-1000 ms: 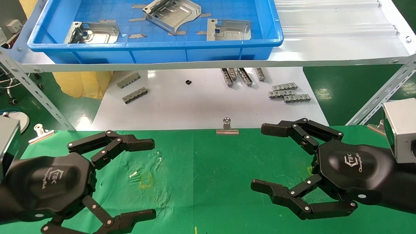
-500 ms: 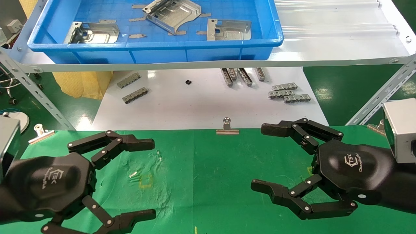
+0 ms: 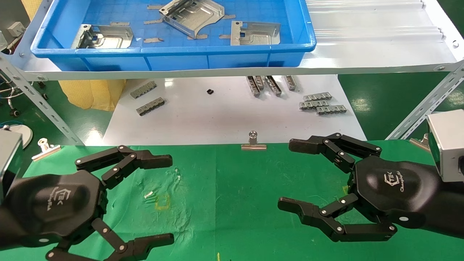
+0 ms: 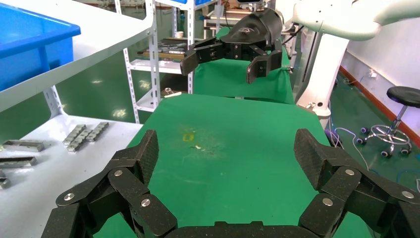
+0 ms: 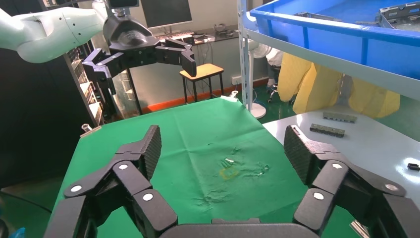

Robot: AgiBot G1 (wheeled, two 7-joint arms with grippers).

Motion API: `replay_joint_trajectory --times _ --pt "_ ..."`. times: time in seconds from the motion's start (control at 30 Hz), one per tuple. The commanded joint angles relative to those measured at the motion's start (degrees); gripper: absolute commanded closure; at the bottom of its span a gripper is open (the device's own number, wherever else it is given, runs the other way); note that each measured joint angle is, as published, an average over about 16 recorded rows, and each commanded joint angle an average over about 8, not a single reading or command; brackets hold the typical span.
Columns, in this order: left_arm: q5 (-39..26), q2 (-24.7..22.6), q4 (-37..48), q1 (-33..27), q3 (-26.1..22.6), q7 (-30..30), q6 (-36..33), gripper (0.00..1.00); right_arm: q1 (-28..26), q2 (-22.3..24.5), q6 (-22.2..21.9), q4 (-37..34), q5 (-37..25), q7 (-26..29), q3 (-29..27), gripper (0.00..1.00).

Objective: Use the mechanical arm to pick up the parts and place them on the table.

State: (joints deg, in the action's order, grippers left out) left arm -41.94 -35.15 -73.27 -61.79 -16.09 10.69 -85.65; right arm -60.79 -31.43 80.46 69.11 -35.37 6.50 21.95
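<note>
Right pincer (image 3: 290,177) closed slightly; arms cut off.

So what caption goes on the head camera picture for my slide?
Both open grippers, left and right, hover over the green table; parts wait in the blue tray.

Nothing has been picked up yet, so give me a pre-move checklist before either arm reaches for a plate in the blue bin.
1. Left end effector open and holding nothing, over the green table: ok.
2. Right end effector open and holding nothing, over the table: ok.
3. Metal plates in the blue bin on the white shelf: three show, left plate, middle plate, right plate: ok.
4. Plates lying flat: the middle plate is tilted: not ok.
5. Drop spot by the yellow square mark: cloth with small white bits, wrinkled: ok.
6. Whether the bin's far end holds more plates: out of view: cannot tell.
</note>
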Motion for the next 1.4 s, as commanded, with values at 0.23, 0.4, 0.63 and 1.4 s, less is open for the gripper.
replay_joint_trajectory --times 0.23,0.4,0.63,1.4 --pt "0.00 0.00 0.00 0.00 0.00 0.00 0.00 0.00 0.00 0.00 0.00 0.00 0.00 0.00 0.00 1.00" --pt "0.00 0.00 0.00 0.00 0.00 0.00 0.00 0.00 0.00 0.00 0.00 0.00 0.00 0.00 0.00 1.00" --pt "0.00 0.00 0.00 0.00 0.00 0.00 0.00 0.00 0.00 0.00 0.00 0.00 0.00 0.00 0.00 1.00" --pt "-5.01 -2.67 4.33 -10.41 -1.50 0.37 0.17 0.00 0.00 0.00 0.00 0.00 0.00 0.00 0.00 1.00"
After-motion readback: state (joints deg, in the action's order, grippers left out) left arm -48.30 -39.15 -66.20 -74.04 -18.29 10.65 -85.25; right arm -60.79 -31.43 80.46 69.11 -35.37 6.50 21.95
